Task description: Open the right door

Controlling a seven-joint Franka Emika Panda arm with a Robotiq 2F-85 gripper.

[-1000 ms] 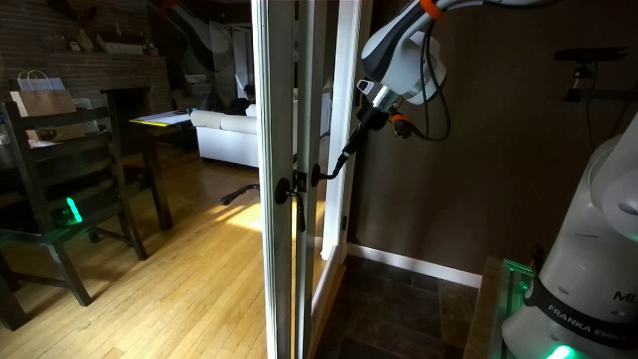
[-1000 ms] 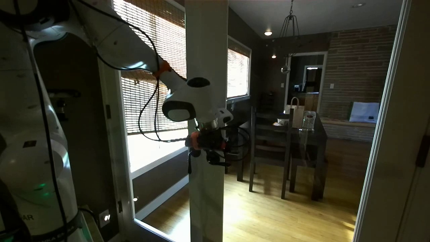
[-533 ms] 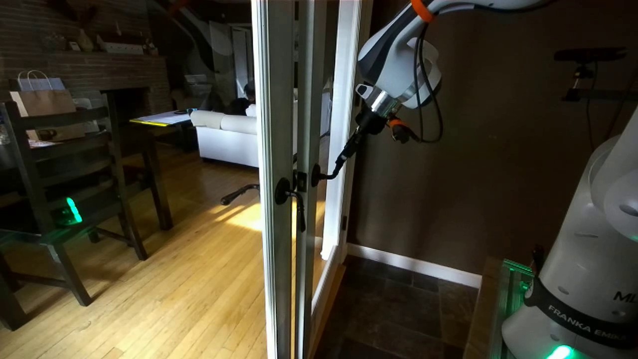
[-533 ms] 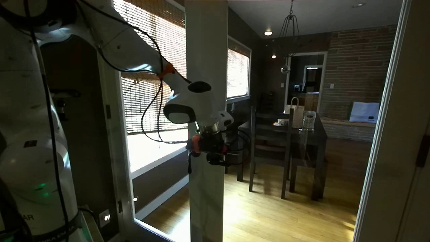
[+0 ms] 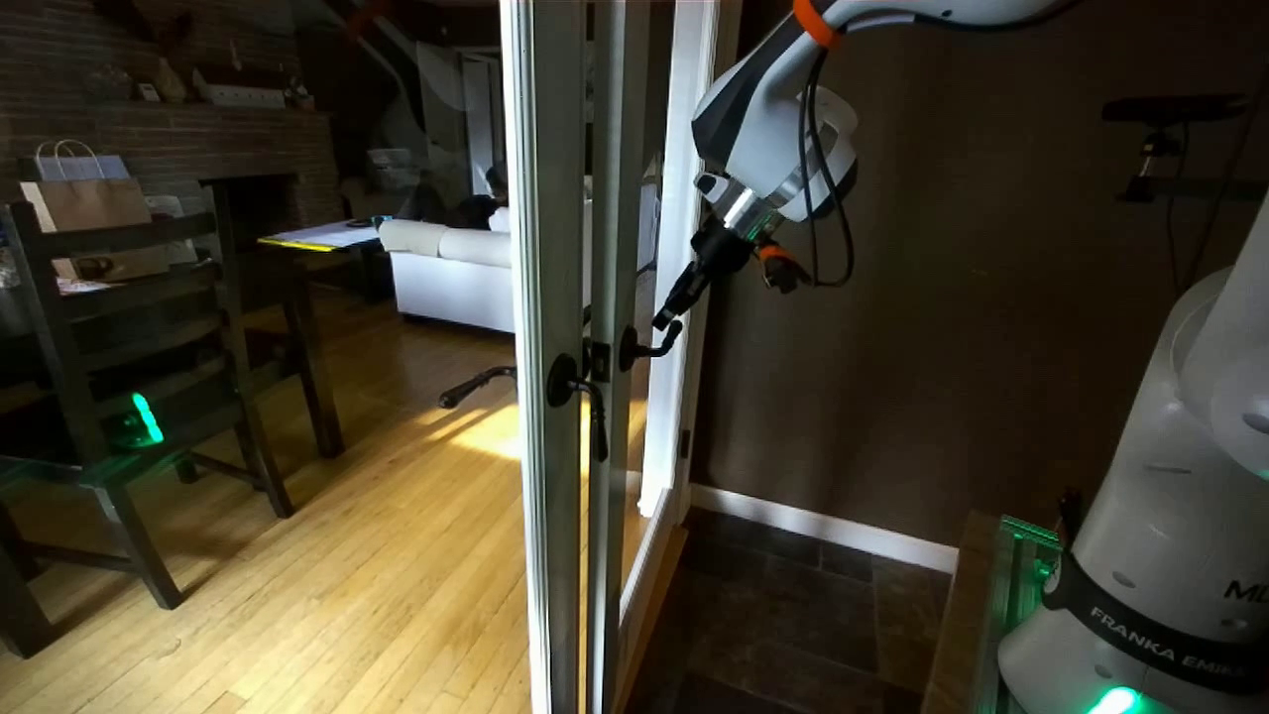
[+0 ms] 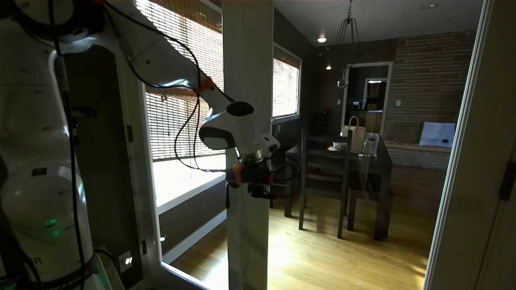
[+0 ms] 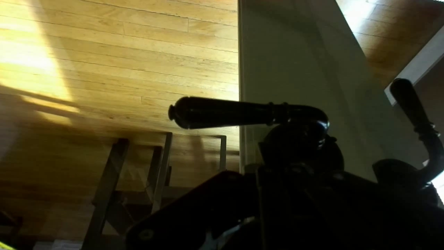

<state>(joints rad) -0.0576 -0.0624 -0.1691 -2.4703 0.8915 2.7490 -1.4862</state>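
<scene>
The right door (image 5: 551,555), white-framed with a glass pane, stands farther back in an exterior view. In another exterior view its frame (image 6: 258,241) runs down mid-picture. A narrow gap shows between the two leaves. Its dark lever handle (image 5: 562,380) sits at mid-height; in the wrist view, which stands upside down, the lever (image 7: 229,113) points left. My gripper (image 5: 662,323) is shut, tilted down in front of the door edges. In the wrist view its fingertips (image 7: 258,170) overlap the handle's round plate; touching or apart, I cannot tell. Nothing shows between the fingers.
The right leaf's dark handle (image 5: 632,349) is close to my gripper, its lever (image 7: 409,100) also in the wrist view. A dark wall (image 5: 942,347) rises behind the arm. Beyond the glass are chairs (image 6: 322,177), a table (image 6: 383,161) and a white sofa (image 5: 456,278).
My gripper has shut. The arm has shifted left and slightly down in an exterior view, and the fingertips now sit a little lower by the right leaf's lever. Both doors look unmoved.
</scene>
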